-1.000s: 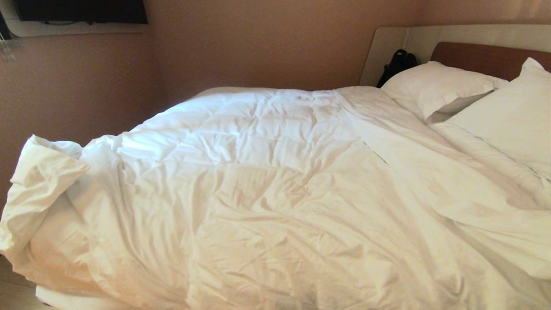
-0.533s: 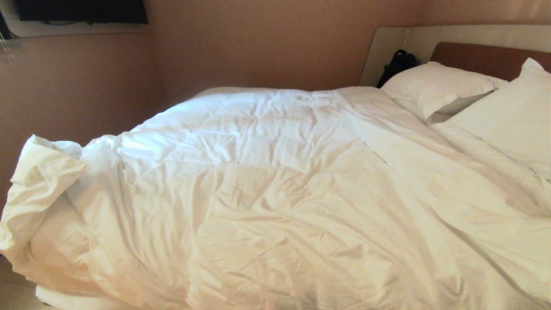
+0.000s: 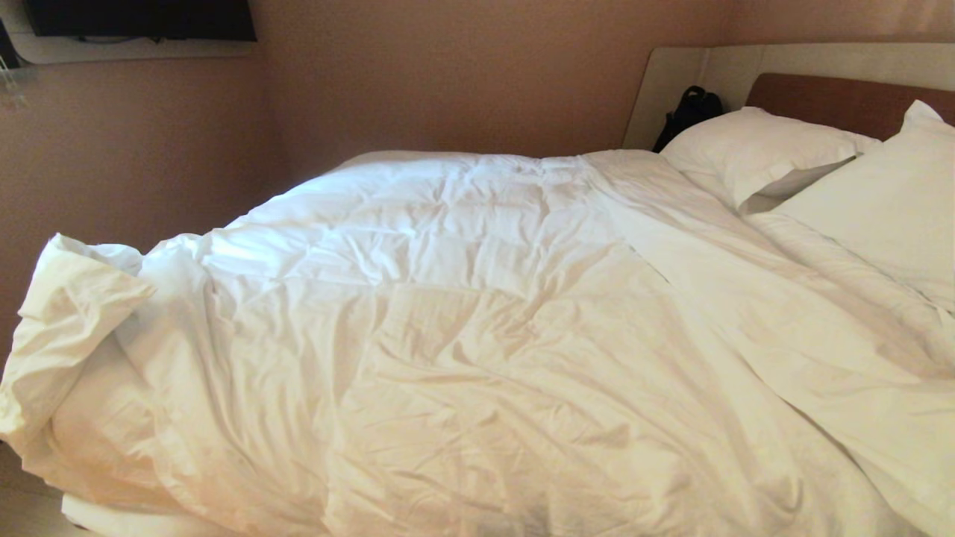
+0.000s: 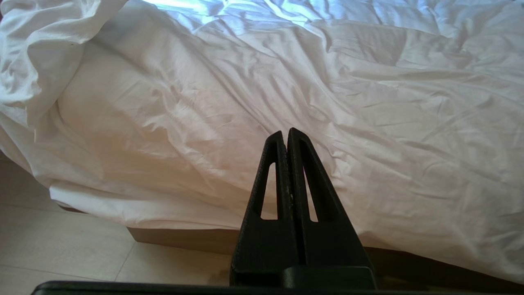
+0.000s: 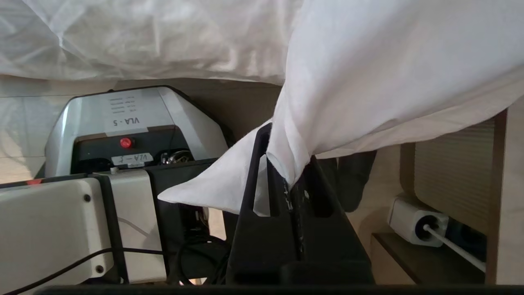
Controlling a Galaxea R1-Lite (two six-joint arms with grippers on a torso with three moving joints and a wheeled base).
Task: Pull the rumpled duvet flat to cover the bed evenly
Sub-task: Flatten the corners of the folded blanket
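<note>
Near-right duvet point(image 3: 462, 335) edge has drawn flatter since earlier, right gripper point(image 5: 286, 180) clamped on its corner mid-pull, left gripper point(image 4: 287, 135) closed empty; next, open the right gripper and let go.

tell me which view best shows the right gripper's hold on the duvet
The right wrist view: the right gripper is shut on a pinched fold of the duvet. The head view shows only the spread duvet; the left wrist view only its hanging near side.

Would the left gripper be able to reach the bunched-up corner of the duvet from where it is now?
Probably yes: the left gripper, shut and empty, points at the duvet with nothing between; the bunched corner lies off to one side, so the arm must swing over.
</note>
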